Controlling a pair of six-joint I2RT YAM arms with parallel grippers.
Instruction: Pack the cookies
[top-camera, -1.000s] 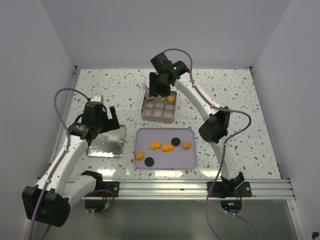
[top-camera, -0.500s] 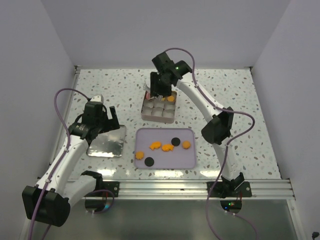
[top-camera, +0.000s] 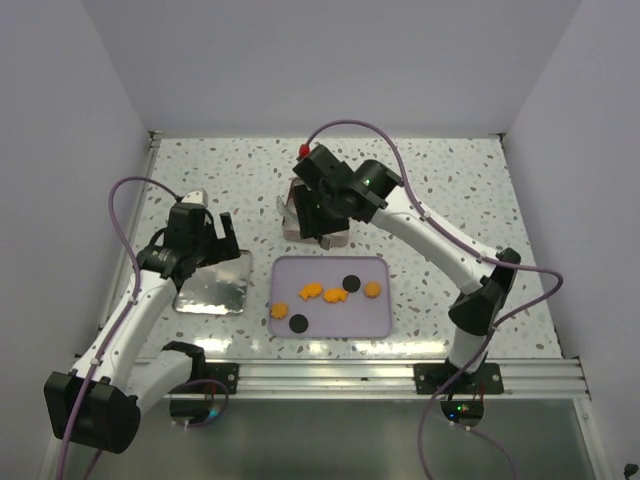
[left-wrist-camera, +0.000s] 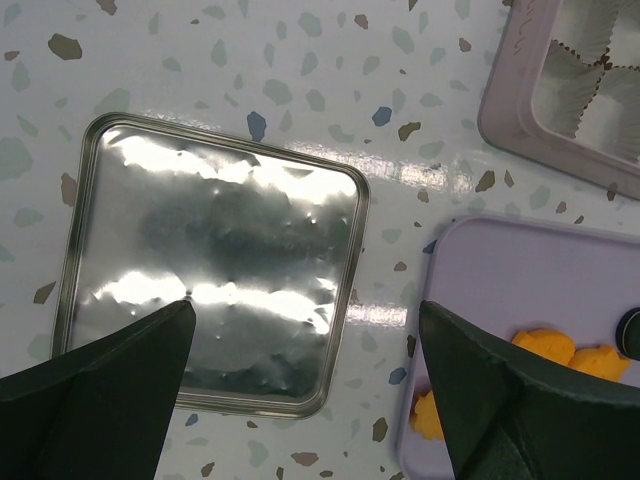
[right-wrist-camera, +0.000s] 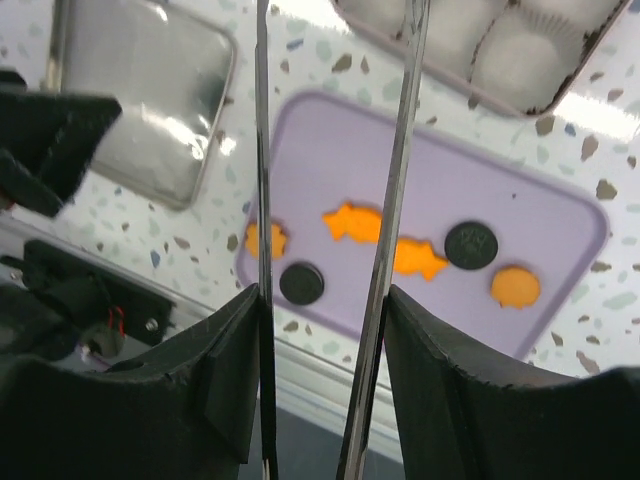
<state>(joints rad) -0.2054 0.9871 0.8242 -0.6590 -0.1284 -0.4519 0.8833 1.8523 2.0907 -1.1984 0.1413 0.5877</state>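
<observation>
Several cookies lie on the lavender tray (top-camera: 375, 318): orange ones (top-camera: 310, 291) (top-camera: 372, 289) and two black rounds (top-camera: 351, 283) (top-camera: 298, 322). My right gripper (top-camera: 312, 222) hovers over the compartment tin (top-camera: 289, 220) and hides most of it. In the right wrist view its long metal blades (right-wrist-camera: 335, 110) stand apart with nothing between them, and the tray's cookies (right-wrist-camera: 352, 222) lie below. My left gripper (top-camera: 205, 240) is open and empty above the metal lid (top-camera: 212, 283). In the left wrist view (left-wrist-camera: 300, 330) it spans the lid's right edge.
The tin (right-wrist-camera: 500, 50) with white paper cups stands just beyond the tray (right-wrist-camera: 560, 210). The lid (left-wrist-camera: 210, 260) lies flat to the left of the tray (left-wrist-camera: 530, 270). White walls close the table on three sides. A metal rail (top-camera: 400, 375) runs along the near edge.
My right arm has swung from the tin's far side toward the near side and now points its blades at the tray. My left arm has not moved.
</observation>
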